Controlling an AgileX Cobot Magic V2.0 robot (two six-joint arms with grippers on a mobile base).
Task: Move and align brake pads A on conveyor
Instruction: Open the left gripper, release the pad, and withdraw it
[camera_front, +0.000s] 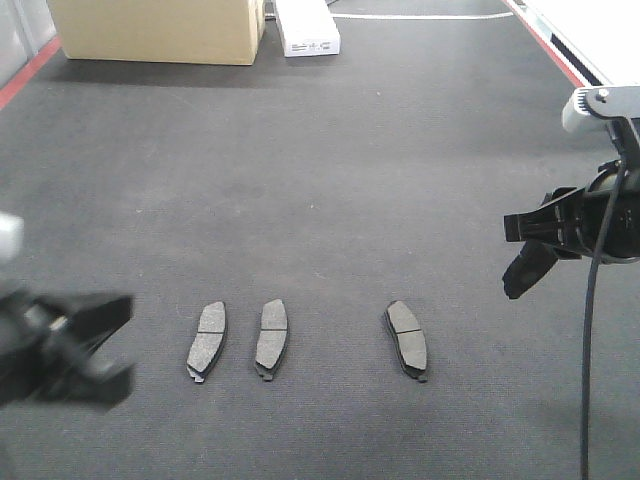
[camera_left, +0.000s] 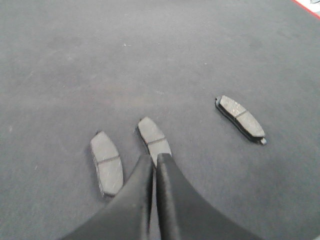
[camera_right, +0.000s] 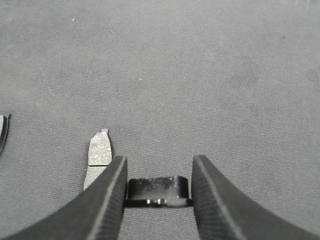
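Three brake pads (camera_front: 270, 340) lie near the conveyor's (camera_front: 330, 170) front edge.
Left gripper (camera_left: 155, 162) fingers pressed together, empty; right gripper (camera_right: 158, 189) fingers pinching a fourth pad (camera_right: 158, 188).

A matt, felt-like, rough texture is shown by the conveyor (camera_front: 330, 150). The brake pads (camera_front: 207, 341) are seen as dull, grainy grey faces on darker backing. A matt cardboard box (camera_front: 155, 28) is visible behind.

Black left gripper (camera_front: 95, 340) blurred, black right gripper (camera_front: 525, 265), white-grey wrist housing (camera_front: 600, 105), black cable (camera_front: 592, 300)
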